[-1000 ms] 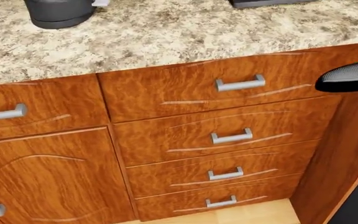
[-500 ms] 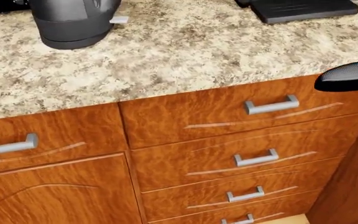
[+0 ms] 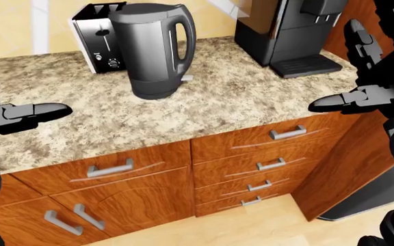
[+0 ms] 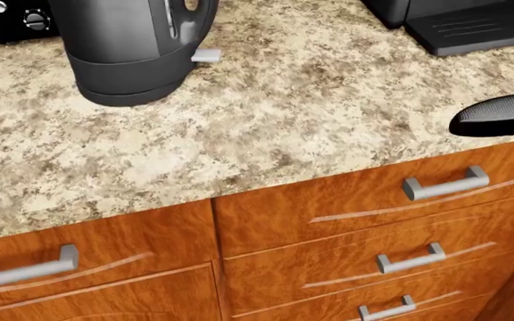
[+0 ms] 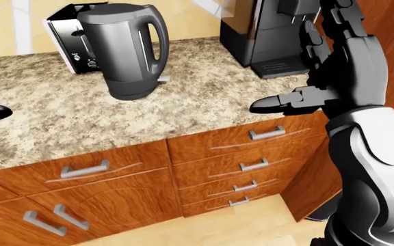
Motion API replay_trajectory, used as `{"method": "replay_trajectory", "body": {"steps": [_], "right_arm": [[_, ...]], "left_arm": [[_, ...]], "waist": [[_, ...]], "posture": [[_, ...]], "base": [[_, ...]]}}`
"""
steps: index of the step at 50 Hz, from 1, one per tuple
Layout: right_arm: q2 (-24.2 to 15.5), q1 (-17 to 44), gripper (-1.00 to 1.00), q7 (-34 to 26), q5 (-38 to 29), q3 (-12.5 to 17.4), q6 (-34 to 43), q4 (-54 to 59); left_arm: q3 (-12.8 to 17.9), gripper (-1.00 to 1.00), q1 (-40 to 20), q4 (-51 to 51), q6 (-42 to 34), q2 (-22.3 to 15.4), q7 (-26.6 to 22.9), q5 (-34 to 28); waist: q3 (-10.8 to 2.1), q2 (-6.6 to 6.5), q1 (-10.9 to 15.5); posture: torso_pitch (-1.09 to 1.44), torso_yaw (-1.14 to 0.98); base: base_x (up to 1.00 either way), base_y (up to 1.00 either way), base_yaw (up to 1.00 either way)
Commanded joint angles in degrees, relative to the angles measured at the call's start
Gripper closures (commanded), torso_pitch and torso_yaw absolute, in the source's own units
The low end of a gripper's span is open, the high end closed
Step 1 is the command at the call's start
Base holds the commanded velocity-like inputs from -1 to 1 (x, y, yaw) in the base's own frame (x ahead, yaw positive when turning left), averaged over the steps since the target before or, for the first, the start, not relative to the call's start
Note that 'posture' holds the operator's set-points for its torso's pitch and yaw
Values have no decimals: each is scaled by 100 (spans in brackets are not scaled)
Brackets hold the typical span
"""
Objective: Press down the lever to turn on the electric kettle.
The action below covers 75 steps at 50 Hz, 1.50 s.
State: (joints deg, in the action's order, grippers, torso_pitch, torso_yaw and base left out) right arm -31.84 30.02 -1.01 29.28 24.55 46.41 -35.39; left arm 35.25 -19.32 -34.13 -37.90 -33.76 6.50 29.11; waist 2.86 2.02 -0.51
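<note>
The granite counter is cropped at both sides. The electric kettle is stood upon it beside a toaster, its lever small and unpressed. The left hand, partly cropped, and right hand are held spread, nothing grasped.

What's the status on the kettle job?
Both hands open, empty, clear of the kettle. Lever at its base untouched. Bare countertop between right hand and lever.
</note>
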Motion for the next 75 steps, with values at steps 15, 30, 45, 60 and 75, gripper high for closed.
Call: {"method": "replay_trajectory", "body": {"steps": [15,30,45,60,75], "right_arm": [[-93,202,-100,-5,55,72,-210,-179],[-151,212,-100,24,119,104,-209,-160],[-136,138,-100,0,61,81,-279,-134],[-14,452,-100,368,-239,42,-376,211],[-134,334,-100,478,-421,-60,-476,314]], "left_arm": [[176,-100,-140,-183,154,-139,34,-44],[176,-100,-159,-197,128,-169,56,-15],[182,-100,-156,-187,134,-164,44,-27],[219,-100,-158,-222,102,-203,58,26],[233,-100,-152,-263,71,-231,92,82]], "waist": [[-102,-514,60],[-109,13,56],[-50,-475,74],[-53,-220,122],[-38,-252,71]], "posture": [[0,0],[0,0],[0,0],[0,0],[0,0]], "base": [[19,19,0],[20,5,0],[19,4,0],[1,0,0],[0,0,0]]}}
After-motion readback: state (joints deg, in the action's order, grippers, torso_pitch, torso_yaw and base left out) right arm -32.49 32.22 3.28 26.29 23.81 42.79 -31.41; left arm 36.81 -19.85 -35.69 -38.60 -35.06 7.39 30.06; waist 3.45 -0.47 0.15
